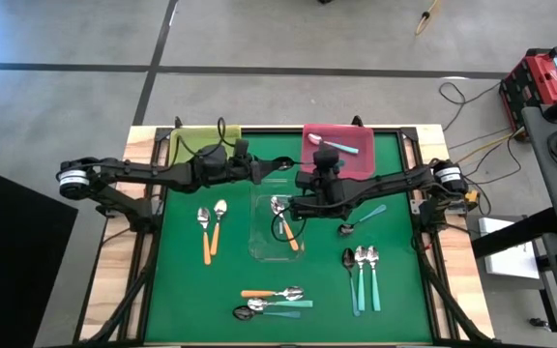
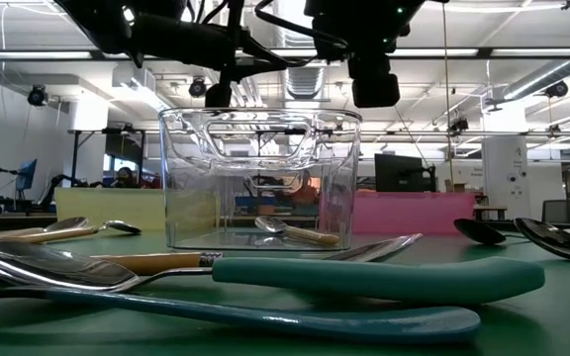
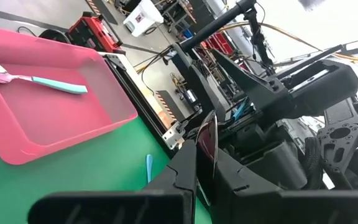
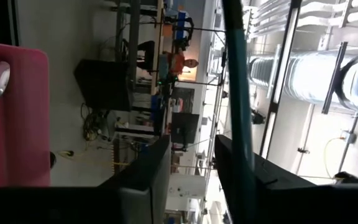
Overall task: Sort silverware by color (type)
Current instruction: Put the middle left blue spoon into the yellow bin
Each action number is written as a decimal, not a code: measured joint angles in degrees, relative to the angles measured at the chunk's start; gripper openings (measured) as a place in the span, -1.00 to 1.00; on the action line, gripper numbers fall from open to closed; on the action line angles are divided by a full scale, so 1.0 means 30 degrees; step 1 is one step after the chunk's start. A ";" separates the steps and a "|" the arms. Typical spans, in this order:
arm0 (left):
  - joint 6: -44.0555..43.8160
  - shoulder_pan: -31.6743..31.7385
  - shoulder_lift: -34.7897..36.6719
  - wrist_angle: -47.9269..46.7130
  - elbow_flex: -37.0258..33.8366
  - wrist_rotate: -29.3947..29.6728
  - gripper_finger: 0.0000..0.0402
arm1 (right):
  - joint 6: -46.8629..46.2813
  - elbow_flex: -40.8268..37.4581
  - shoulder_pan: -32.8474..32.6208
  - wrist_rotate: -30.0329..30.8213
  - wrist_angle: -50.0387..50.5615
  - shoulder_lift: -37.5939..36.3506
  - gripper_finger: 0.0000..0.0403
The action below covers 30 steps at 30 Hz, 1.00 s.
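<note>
1. Near the counter's [image 1: 177, 290] left edge, a pair of orange-handled spoons [image 1: 211, 227] lies side by side, not yet sorted; the yellow tray [image 1: 190, 142] at the back left corner looks empty, probably kept for that colour.
2. The left pincer [image 1: 283, 164] hovers over the back rim of the clear tray [image 1: 259, 249] at the counter's middle, its fingers pressed together on the bowl end of a teal-handled spoon, so this arm seems to be taking it over from the right one.
3. Inside the clear tray one orange-handled spoon [image 1: 285, 227] lies with its bowl toward the back, apparently staged there.
4. Toward the front edge, a mixed group of orange and teal spoons [image 1: 274, 302] remains, colours together and so unsorted.
5. The right pincer [image 1: 329, 159] hangs over the pink tray [image 1: 366, 164] at the back edge, fingers apart to let go; a slim teal stem crosses its wrist view, the handle of that same spoon.
6. A teal-handled spoon [image 1: 335, 146] rests in the pink tray, which fits teal being gathered there.
7. Right of the clear tray one dark-bowled teal spoon [image 1: 361, 218] lies alone, and three teal-handled spoons [image 1: 363, 275] lie parallel near the front right corner, likely next for the pink tray.
</note>
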State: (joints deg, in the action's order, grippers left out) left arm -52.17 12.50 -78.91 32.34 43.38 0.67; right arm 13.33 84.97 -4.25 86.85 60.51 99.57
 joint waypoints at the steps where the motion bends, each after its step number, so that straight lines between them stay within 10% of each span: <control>1: 0.0004 0.0030 0.0000 0.0000 0.0000 -0.0007 -1.00 | -0.0141 0.0000 0.0000 0.0009 0.0000 -0.0005 -0.42; 30: 0.1058 0.2779 0.0253 0.0561 0.0036 -0.0350 -1.00 | -0.8988 0.0000 -0.0036 0.0066 0.0012 -0.0153 -0.41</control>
State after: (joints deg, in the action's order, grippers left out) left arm -49.00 20.84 -78.15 34.02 43.48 -0.38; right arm -13.64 84.97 -4.36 87.05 60.55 99.11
